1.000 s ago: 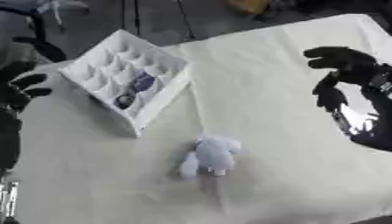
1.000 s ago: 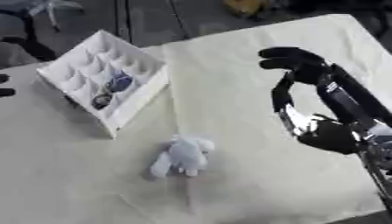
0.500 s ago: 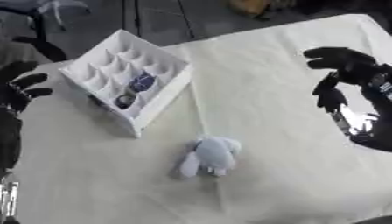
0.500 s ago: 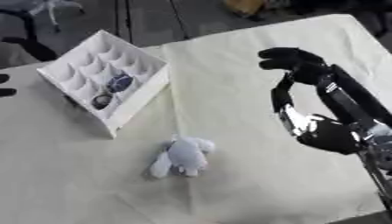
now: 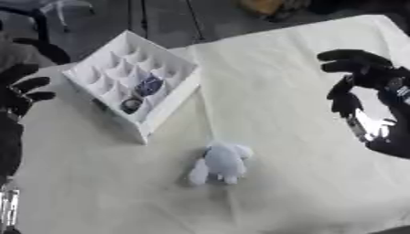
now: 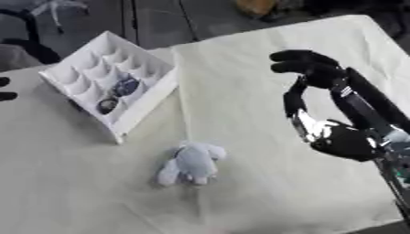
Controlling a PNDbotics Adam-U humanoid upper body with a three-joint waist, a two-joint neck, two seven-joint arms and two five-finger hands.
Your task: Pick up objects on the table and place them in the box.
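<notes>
A small white plush toy (image 5: pixel 219 162) lies on the cream tablecloth, below the box. The white box (image 5: pixel 132 81) with several compartments sits tilted at the upper left; a dark blue round object (image 5: pixel 148 85) and a dark ring-like object (image 5: pixel 131 105) lie in two of its cells. My right hand (image 6: pixel 320 105) hovers at the right, well apart from the plush, fingers curled loosely and holding nothing. My left hand (image 5: pixel 19 93) shows at the left edge beside the box, fingers spread open and empty.
The table (image 5: pixel 280 82) is covered in cream cloth with its far edge running along the top. Dark floor, chair legs and an orange-brown object (image 5: pixel 264 7) lie beyond it.
</notes>
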